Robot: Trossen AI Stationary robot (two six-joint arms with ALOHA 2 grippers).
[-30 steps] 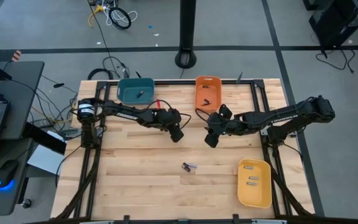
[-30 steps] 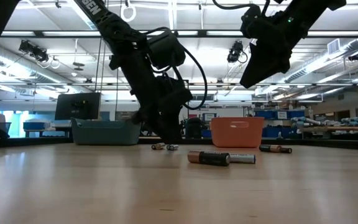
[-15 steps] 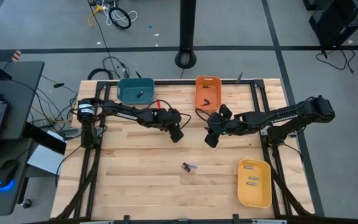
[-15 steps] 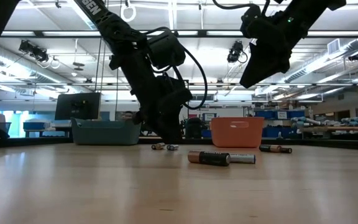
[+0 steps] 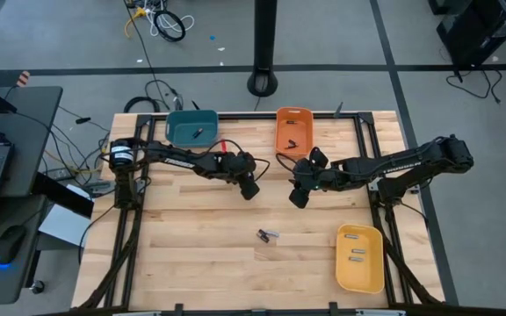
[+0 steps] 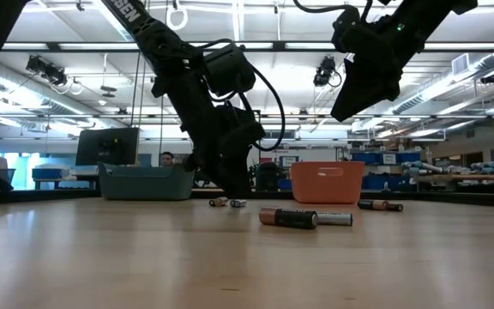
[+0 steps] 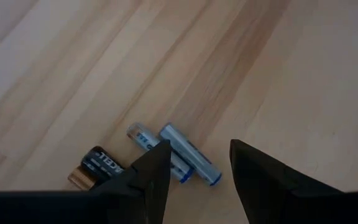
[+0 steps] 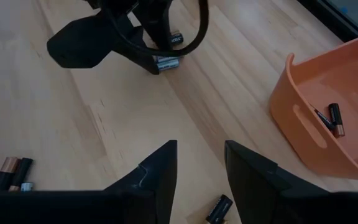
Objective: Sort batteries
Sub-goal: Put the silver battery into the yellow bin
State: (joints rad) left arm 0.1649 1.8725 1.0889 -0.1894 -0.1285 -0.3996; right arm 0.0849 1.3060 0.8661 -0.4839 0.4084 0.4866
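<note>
Hovering my left gripper (image 7: 194,165) with jaws parted and empty over a blue-silver battery (image 7: 190,154), one of three lying touching near the table's (image 5: 191,263) middle, I see a risk. A close here could pinch its blue neighbour (image 7: 157,149) too, or roll both away. My right gripper (image 8: 197,165) waits nearby, open and empty, near the orange bin (image 8: 328,134).

Bare wooden table (image 5: 191,263) fills the lower left of the high view. Both arms crowd the middle, the teal bin (image 5: 191,128) and orange bin (image 5: 293,130) line the top edge, the yellow bin (image 5: 359,257) blocks lower right.
</note>
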